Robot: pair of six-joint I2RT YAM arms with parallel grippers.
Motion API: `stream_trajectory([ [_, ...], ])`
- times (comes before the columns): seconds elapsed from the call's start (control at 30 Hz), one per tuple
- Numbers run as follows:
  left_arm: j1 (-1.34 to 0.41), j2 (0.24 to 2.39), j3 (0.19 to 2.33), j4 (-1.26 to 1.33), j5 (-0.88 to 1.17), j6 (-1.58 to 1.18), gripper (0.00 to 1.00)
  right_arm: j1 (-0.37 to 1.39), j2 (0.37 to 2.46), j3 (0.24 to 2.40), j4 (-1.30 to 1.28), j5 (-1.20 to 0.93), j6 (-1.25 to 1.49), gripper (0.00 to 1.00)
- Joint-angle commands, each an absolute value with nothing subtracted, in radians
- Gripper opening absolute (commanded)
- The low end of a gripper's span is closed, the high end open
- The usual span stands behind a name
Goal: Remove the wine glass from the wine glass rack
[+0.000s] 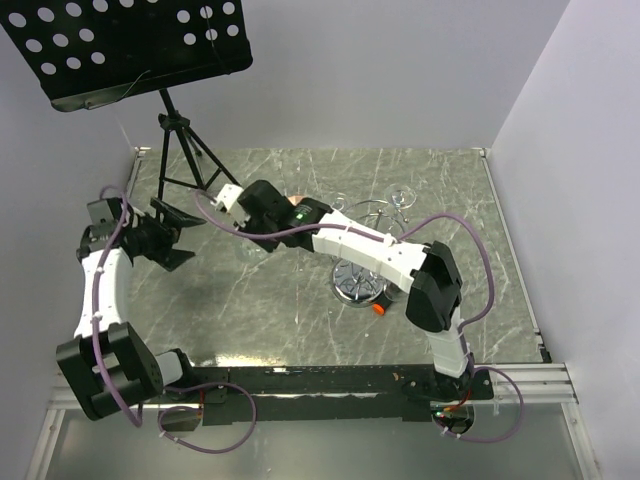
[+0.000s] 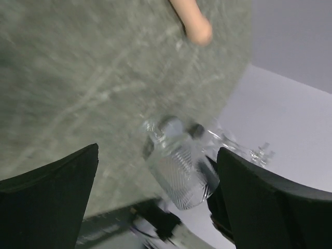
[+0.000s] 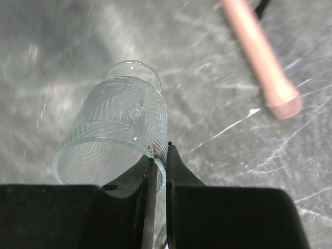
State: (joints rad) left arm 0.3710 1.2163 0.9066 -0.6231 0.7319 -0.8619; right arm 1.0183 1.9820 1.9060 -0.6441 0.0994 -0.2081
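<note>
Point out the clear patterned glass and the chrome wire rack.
Clear patterned glass [image 3: 116, 124]: right wrist view, on its ribbed side wall.
Chrome wire rack [image 1: 352, 286]: top external view, on its shiny disc base.

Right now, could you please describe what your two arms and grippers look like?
The left arm and right arm share white links, bulky black joints and looping purple cables. A green light glows at the right wrist. The left gripper and right gripper have wedge-shaped black fingers.
</note>
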Motion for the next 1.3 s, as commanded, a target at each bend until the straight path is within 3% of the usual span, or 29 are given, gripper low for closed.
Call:
stream_trajectory([
  [0.0,0.388,1.158,1.008,-0.748,0.471,-0.641,0.99,1.038,1.921,1.901,-0.732,0.014,-0.296,0.0],
  [0.27,0.445,1.16,1.029,-0.779,0.471,-0.601,0.98,1.063,1.927,1.799,-0.762,0.005,-0.376,0.0],
  [0.93,0.448,1.175,1.06,-0.746,0.586,-0.555,0.98,1.068,2.014,1.805,-0.796,0.015,-0.38,0.02],
  [1.0,0.448,1.175,1.058,-0.742,0.588,-0.555,0.98,1.068,2.017,1.804,-0.792,0.026,-0.379,0.07],
  [1.13,0.448,1.175,1.051,-0.735,0.604,-0.551,0.99,1.065,2.014,1.802,-0.778,0.04,-0.379,0.36],
  [1.27,0.448,1.183,1.043,-0.718,0.64,-0.499,0.99,1.062,1.997,1.804,-0.769,0.048,-0.387,0.5],
])
